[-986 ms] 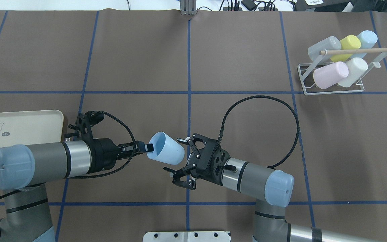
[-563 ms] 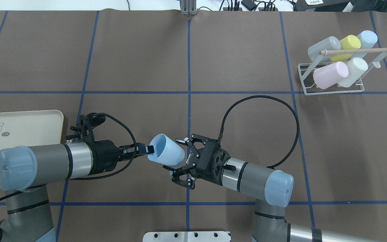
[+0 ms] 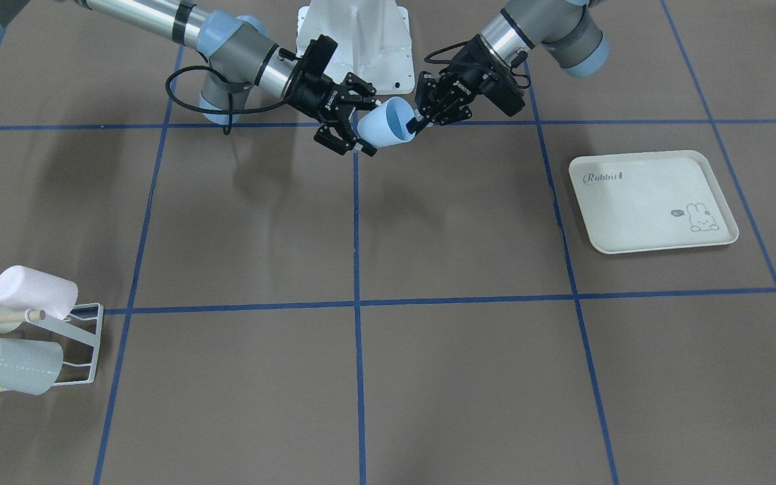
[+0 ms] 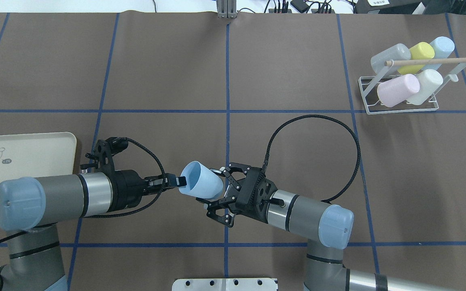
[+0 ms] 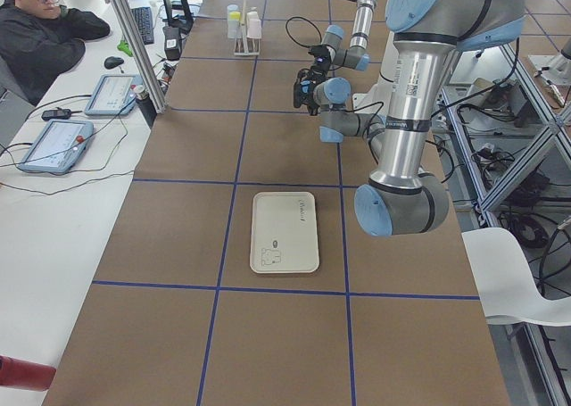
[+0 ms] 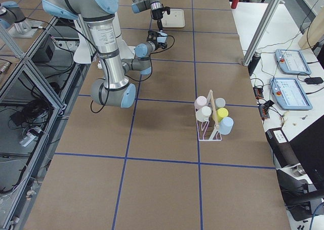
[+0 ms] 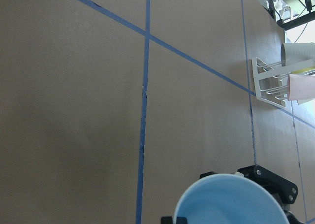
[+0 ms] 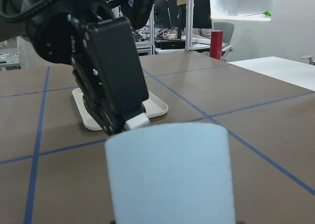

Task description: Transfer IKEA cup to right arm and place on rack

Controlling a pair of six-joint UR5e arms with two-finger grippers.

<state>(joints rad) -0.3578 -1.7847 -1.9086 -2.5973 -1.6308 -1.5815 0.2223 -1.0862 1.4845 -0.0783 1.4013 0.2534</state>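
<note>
A light-blue IKEA cup (image 4: 202, 186) hangs on its side above the table, mouth toward the left arm. My left gripper (image 4: 179, 180) is shut on its rim, one finger inside the mouth. My right gripper (image 4: 213, 189) is open, its fingers straddling the cup's base from the other side without pinching it. From the front, the cup (image 3: 388, 122) sits between the left gripper (image 3: 417, 124) and the right gripper (image 3: 366, 126). The right wrist view shows the cup in its lower middle. The white wire rack (image 4: 403, 112) stands at the far right.
The rack's prongs carry several pastel cups, pink (image 4: 397, 89) nearest, under a wooden rod (image 4: 427, 62). A cream rabbit-print tray (image 4: 26, 153) lies by the left arm. A person sits at a side desk (image 5: 40, 31) beyond the table.
The right gripper has begun to close, its fingers still around the cup's base. The left gripper and cup have shifted slightly toward it.
</note>
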